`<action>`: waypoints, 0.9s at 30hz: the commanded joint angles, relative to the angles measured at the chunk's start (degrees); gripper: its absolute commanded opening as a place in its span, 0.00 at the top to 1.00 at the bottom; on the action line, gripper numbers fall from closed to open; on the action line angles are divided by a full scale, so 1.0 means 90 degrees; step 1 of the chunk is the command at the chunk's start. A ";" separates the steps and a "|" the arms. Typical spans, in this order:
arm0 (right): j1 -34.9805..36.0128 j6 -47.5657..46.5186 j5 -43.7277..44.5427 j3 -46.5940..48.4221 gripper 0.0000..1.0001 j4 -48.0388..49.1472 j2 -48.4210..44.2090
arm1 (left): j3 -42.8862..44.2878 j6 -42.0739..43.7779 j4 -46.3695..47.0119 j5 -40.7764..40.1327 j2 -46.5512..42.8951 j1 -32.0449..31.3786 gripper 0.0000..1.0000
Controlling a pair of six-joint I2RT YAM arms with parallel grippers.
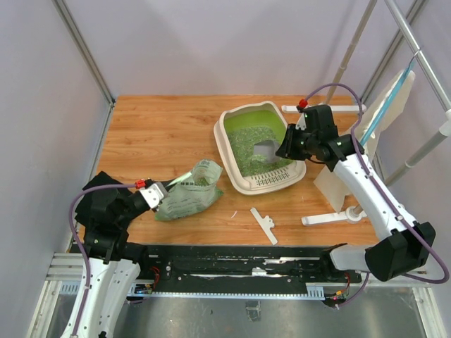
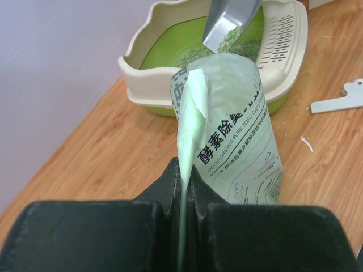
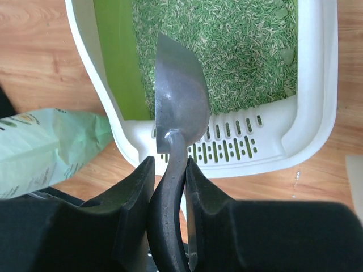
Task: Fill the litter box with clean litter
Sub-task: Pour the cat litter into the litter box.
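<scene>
As it hovers, right hand [image 3: 169, 164] clamps scoop [image 3: 178, 96].

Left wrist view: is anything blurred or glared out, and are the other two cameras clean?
Left wrist: bag print sharp, the near jaws dark and soft, litter box behind clear. Right wrist: dull sheen on the scoop, no blown glare, clean litter grains crisp. Top external: even light, faint soft shadows, nothing blurred.

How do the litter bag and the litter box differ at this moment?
The bag is soft, crumpled and smaller; the litter box is rigid and larger. The left gripper pinches the bag's edge; nothing grips the litter box, though the right gripper holds a scoop over it. Both are partly green.
</scene>
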 commanded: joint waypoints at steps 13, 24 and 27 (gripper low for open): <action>0.1008 -0.1526 0.3093 0.1297 0.99 -0.0913 0.0043 | 0.0280 0.0000 0.1150 0.0186 -0.0350 0.0035 1.00; 0.1013 -0.1185 0.1187 0.1549 0.99 -0.0708 -0.0120 | 0.0422 0.0144 0.0780 0.0146 -0.0366 0.0027 1.00; 0.1013 -0.1134 0.1571 0.1769 0.99 -0.1115 -0.0066 | 0.0398 0.0139 0.0836 0.0142 -0.0341 0.0034 0.99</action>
